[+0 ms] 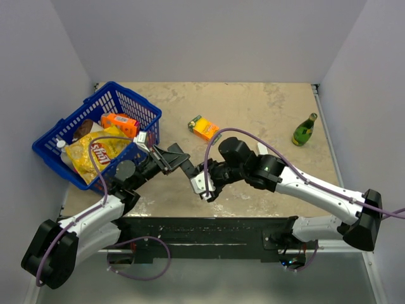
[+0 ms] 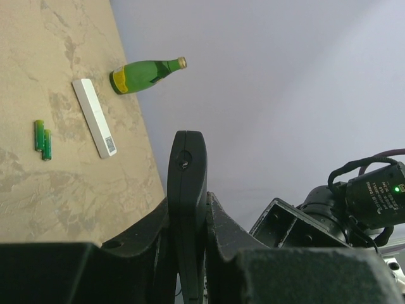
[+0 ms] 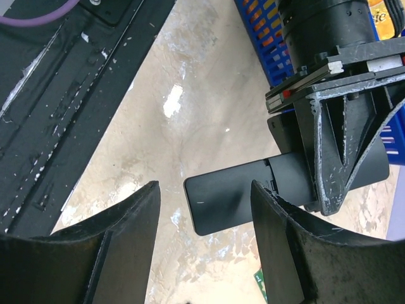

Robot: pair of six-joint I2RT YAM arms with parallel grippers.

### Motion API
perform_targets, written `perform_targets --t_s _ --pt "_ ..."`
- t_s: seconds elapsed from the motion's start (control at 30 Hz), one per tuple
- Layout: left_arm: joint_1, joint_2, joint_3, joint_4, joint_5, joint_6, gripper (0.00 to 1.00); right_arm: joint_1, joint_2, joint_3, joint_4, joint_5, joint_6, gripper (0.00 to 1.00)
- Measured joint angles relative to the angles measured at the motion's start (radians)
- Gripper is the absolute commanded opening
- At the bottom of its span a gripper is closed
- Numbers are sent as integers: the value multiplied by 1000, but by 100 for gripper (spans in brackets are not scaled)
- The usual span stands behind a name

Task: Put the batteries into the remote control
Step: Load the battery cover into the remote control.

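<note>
Left jaws clamped on remote control (image 2: 186, 190), right jaws parted, its free end at their gap.

Remote control (image 2: 187, 190) showing plain black, batteries (image 2: 42, 139) showing green, bar (image 2: 93, 118) showing white, bottle (image 2: 142, 74) showing green with yellow label, basket (image 1: 140, 113) showing blue lattice, tabletop (image 1: 266, 107) showing mottled beige.
</note>
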Motion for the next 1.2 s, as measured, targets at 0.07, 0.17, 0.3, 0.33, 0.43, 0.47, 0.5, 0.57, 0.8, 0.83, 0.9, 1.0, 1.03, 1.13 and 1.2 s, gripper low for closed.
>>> perform_targets --t_s 0.07,0.17,0.3,0.33,0.43,0.47,0.5,0.57,0.8,0.83,0.9,1.0,1.03,1.13,1.2 --pt "0 0 0 0 3 0 0 0 5 0 -2 0 -5 61" --pt "0 0 0 0 6 0 0 0 15 0 -2 0 -10 61" --pt "0 0 0 0 6 0 0 0 30 0 -1 0 -14 61" --pt "0 0 0 0 6 0 0 0 32 0 2 0 -17 61" --pt "0 0 0 0 6 0 0 0 34 0 4 0 -21 61" --pt "0 0 0 0 6 0 0 0 34 0 5 0 -21 60" --pt "0 0 0 0 6 0 0 0 34 0 6 2 -22 60" --pt "0 0 0 1 8 -1 0 0 34 0 11 10 -22 58" --pt "0 0 0 13 26 -10 0 0 34 0 31 18 -26 55" --pt "0 0 0 17 28 -11 0 0 34 0 36 18 -26 54" --pt "0 0 0 22 31 -14 0 0 34 0 42 17 -26 52" --pt "1 -3 0 21 31 -20 0 0 34 0 45 16 -26 50" --pt "1 -5 0 21 31 -21 0 0 34 0 47 16 -26 50" --pt "2 -13 0 17 29 -22 0 0 34 0 51 12 -27 50" --pt "3 -17 0 15 28 -26 0 0 34 0 53 9 -29 50"
